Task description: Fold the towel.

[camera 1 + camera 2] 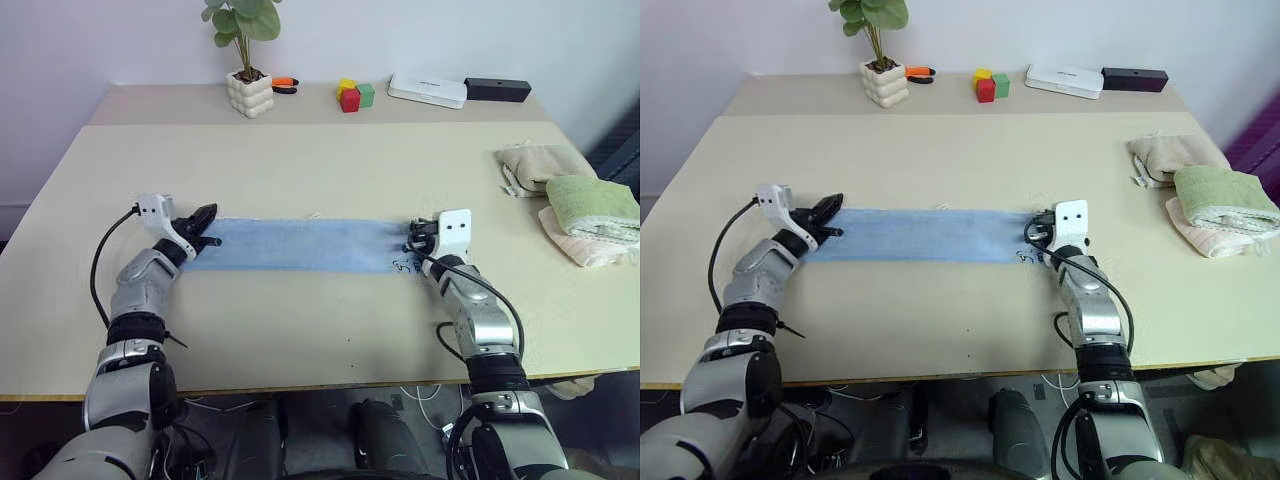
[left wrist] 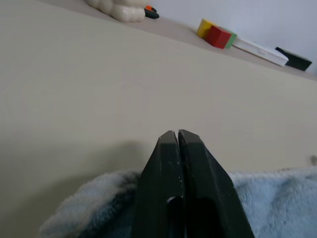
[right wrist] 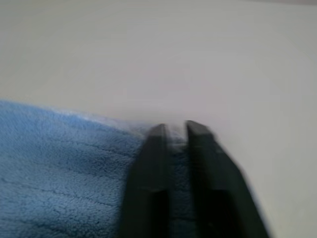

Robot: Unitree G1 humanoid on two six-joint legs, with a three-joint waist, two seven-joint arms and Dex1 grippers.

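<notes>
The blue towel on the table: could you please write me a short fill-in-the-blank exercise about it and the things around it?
1. The blue towel lies stretched out as a long strip between the left claw and the ____ claw.
2. On the right side of the table, a ____ towel rests on top of beige ones.
3. At the far edge, beside the red, yellow and green blocks, stands a white pot holding a ____.

Missing words: right; green; plant
</notes>
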